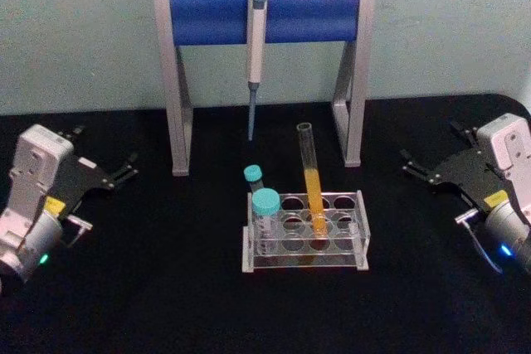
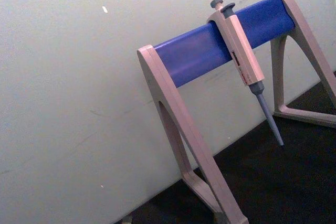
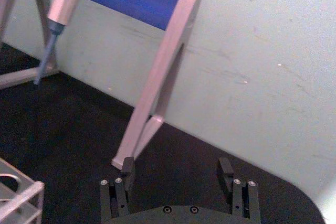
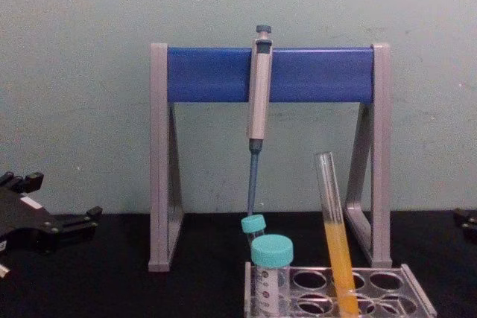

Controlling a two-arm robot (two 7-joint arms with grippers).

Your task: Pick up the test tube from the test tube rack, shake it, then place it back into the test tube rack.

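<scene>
The test tube [image 1: 311,180] stands in the test tube rack [image 1: 304,263], in a hole near the rack's middle. It is uncapped, with orange-yellow liquid filling its lower half. It leans a little, so its open mouth sits slightly to the left of its foot. At the rack's left end stand two teal-capped tubes [image 1: 265,205], one in front of the other, both shorter than the test tube.

Behind the rack rises a grey-and-blue pipette stand [image 1: 207,16], set against a pale wall. A pipette [image 1: 255,55] hangs from its blue bar with the tip pointing down, above the tabletop [image 1: 166,304] behind the rack's left part.

The left end effector [image 1: 104,151] is well to the left of the rack, with its fingers spread wide, holding nothing and pointing forward and inward. The right end effector [image 1: 431,148] is well to the right of the rack, also spread wide and empty. In the right wrist view its two fingers [image 3: 127,169] stand clearly apart over the black tabletop. Neither end effector touches the rack or the test tube.
</scene>
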